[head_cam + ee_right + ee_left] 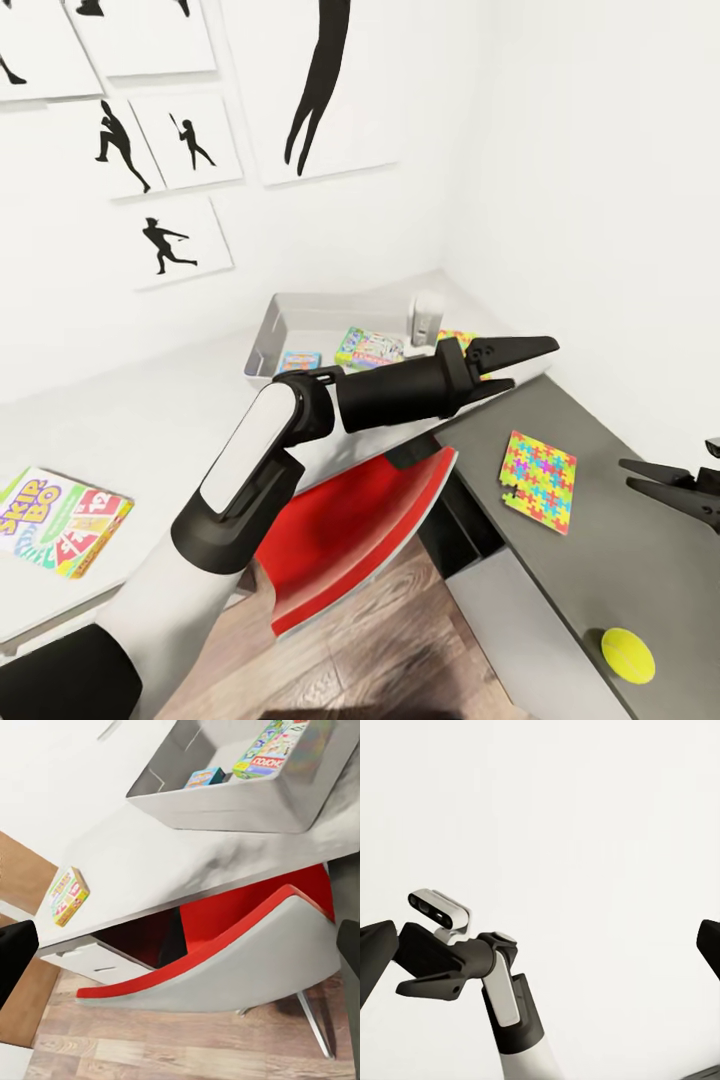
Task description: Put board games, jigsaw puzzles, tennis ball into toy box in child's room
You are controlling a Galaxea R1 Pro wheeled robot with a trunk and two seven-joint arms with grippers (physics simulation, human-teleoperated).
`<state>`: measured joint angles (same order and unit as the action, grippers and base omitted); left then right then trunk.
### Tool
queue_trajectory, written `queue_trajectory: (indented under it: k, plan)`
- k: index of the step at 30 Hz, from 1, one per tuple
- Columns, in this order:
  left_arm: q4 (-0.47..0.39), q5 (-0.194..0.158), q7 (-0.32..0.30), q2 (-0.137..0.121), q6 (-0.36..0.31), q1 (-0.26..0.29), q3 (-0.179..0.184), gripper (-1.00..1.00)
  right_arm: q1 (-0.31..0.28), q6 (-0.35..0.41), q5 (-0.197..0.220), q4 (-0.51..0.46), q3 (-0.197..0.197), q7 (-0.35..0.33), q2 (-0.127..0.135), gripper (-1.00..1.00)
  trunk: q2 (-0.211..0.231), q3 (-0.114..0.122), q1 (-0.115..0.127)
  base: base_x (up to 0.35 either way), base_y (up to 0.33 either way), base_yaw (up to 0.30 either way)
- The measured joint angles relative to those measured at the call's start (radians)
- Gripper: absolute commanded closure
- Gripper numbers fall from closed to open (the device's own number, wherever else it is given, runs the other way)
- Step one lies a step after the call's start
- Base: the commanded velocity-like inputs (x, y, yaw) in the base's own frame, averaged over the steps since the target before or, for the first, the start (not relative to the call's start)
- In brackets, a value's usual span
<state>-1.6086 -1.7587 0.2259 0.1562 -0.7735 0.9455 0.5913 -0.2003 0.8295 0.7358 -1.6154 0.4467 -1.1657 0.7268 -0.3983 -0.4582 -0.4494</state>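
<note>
The toy box (268,340) stands on the pale table (150,420) by the wall, holding the green-edged Monopoly board game (370,348) and a blue game box (300,360). A yellow, green and red board game (62,520) lies on the table at the left. One jigsaw puzzle (540,480) and the tennis ball (627,655) lie on the dark side table (600,570). My left gripper (535,363) hangs open and empty just right of the toy box. My right gripper (626,475) is open above the side table, right of the puzzle. In the right wrist view the toy box (225,802) and small game (67,896) show.
A red and white chair (350,530) is tucked under the table between the desk and the side table. White walls with black baseball-player pictures (160,245) close the corner behind the box. Wood-plank floor (400,640) lies below.
</note>
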Motion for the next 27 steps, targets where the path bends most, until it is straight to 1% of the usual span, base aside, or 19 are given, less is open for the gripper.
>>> queue_trajectory:
  k: [8,27]
  plan:
    - [0.000,0.000,-0.003,-0.002,-0.008,-0.017,0.001,-1.00,0.002,-0.001,0.000,0.000,-0.001,-0.017,-0.001,-1.00,0.000,0.013,0.000,-0.003,0.000,0.000]
    - [0.000,0.001,0.002,-0.003,-0.013,-0.028,0.013,-1.00,0.004,-0.002,0.000,0.000,0.000,-0.028,-0.001,-1.00,0.000,0.044,0.000,0.000,0.000,0.000]
